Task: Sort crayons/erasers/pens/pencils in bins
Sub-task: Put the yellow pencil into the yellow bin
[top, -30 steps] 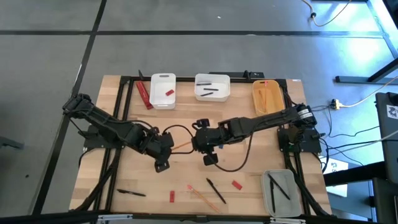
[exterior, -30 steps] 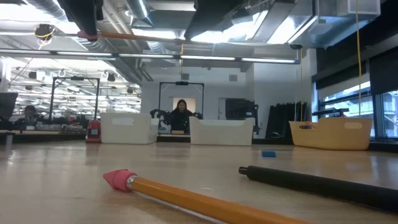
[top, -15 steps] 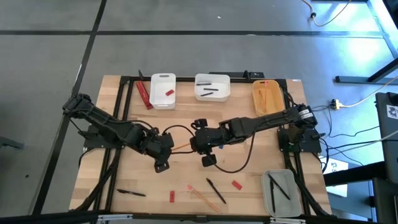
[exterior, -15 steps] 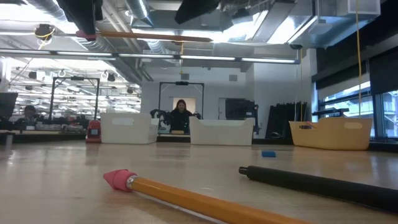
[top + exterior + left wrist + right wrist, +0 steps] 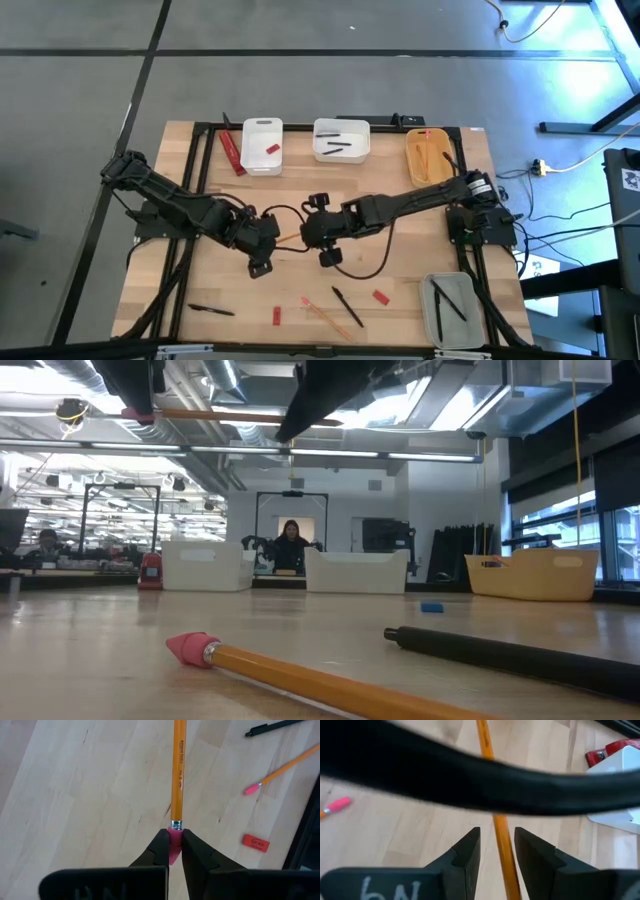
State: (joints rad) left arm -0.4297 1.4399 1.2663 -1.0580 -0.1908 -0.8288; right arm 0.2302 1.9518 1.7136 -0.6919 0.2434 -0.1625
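Observation:
An orange pencil (image 5: 290,235) with a pink eraser end is held level above the table's middle. My left gripper (image 5: 272,238) is shut on its eraser end. My right gripper (image 5: 304,233) is open at the pencil's other end. Its two fingers stand on either side of the shaft (image 5: 501,845) without touching it. In the low view the pencil (image 5: 220,416) shows high above the table, with my right arm's dark shape over its far part. The four bins stand at the table's edges. My left gripper pinches the pencil's pink eraser end (image 5: 174,836) between its two fingertips. The fingers point down from above and pinch across the pencil. The pencil sticks straight out past them toward the table's right, lifted clear of the table.
At the far edge are a narrow white bin (image 5: 262,160), a wider white bin (image 5: 342,152) and a yellow-orange bin (image 5: 431,175). A grey bin (image 5: 452,335) is near right. A pen (image 5: 211,310), a pencil (image 5: 328,316), another pen (image 5: 347,306) and red erasers (image 5: 381,297) lie near the front edge.
My right gripper has gone toward the table's left, along the pencil toward my left gripper, so that its open fingers now stand around the shaft. The pencil has stayed level in my left gripper.

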